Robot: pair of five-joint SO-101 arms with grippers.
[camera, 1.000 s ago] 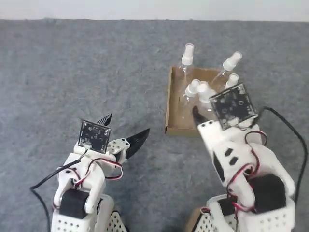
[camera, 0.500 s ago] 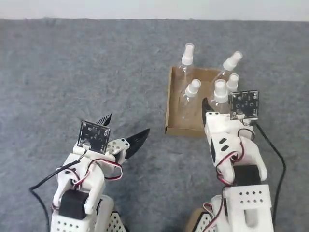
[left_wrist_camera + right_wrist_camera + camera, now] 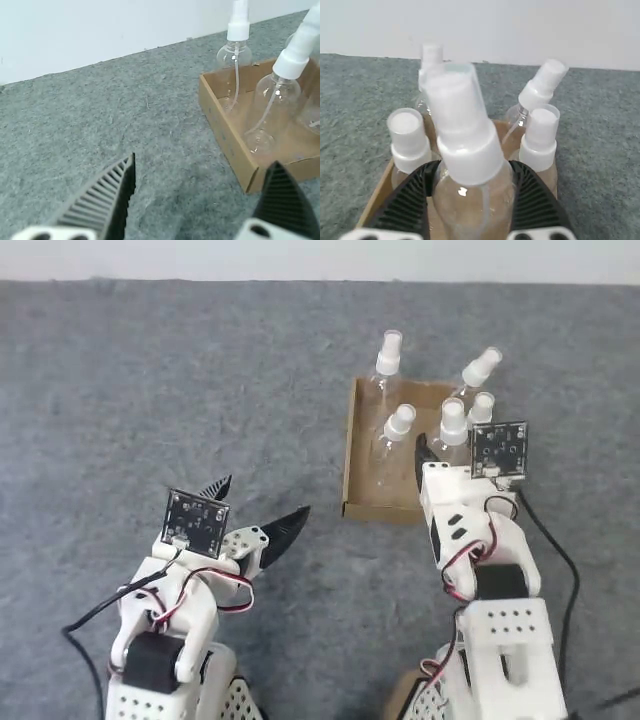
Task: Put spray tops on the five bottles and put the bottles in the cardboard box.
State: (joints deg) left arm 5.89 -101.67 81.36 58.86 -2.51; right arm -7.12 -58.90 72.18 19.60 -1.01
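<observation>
Right gripper (image 3: 472, 192) — clamped on bottle (image 3: 462, 125) — swung upright in cardboard box (image 3: 348, 450); left gripper (image 3: 202, 167) agape.

Grey felt-like table covering (image 3: 150, 370), plain white wall (image 3: 100, 25) behind its far edge

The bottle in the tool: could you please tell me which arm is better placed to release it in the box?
Right: the right tool clasps that bottle inside the box; the left tool stands open over the mat, apart.
</observation>
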